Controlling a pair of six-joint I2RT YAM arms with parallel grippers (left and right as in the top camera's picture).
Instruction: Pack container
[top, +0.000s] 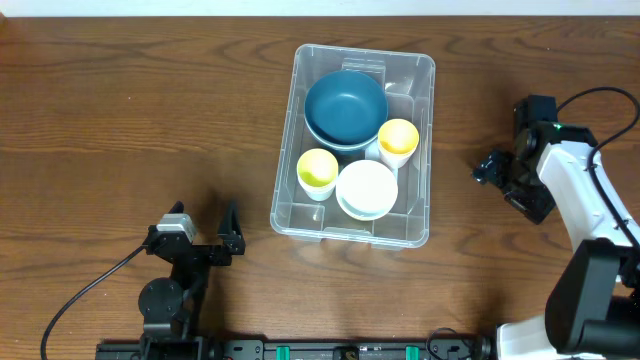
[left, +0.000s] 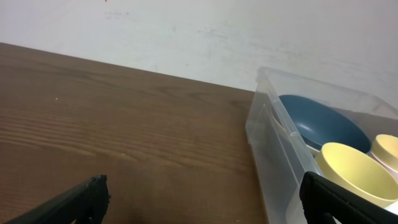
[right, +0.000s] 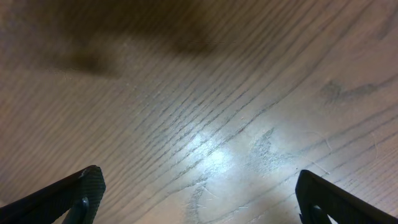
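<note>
The left gripper (left: 205, 208) is closest in its wrist view: two black fingers (left: 84, 200) at the lower corners of the frame, spread wide with bare wood and part of the container between them. The right gripper (right: 199, 199) looks much the same in its own view, with fingertips at the lower left and lower right corners, far apart and holding nothing. The table (right: 205, 93) fills the rest of that frame.

In the overhead view the left gripper sits at the lower left, near the lower left corner of the container (top: 414, 100) but not touching it. The right gripper is at the right edge of the frame, well apart from the bin's right wall.

The container stands on the table just right of the overhead frame's centre, its long sides running top to bottom. A blue bowl (top: 345, 105) fills its upper part. The upper yellow cup (top: 398, 138) sits just beside that bowl at the right wall, and the lower yellow cup (top: 318, 170) stands by the left wall. A white bowl (top: 367, 188) lies in the lower middle, just beside both cups. In the left wrist view the bin occupies the right side of the frame, and the blue bowl shows through its clear wall.
</note>
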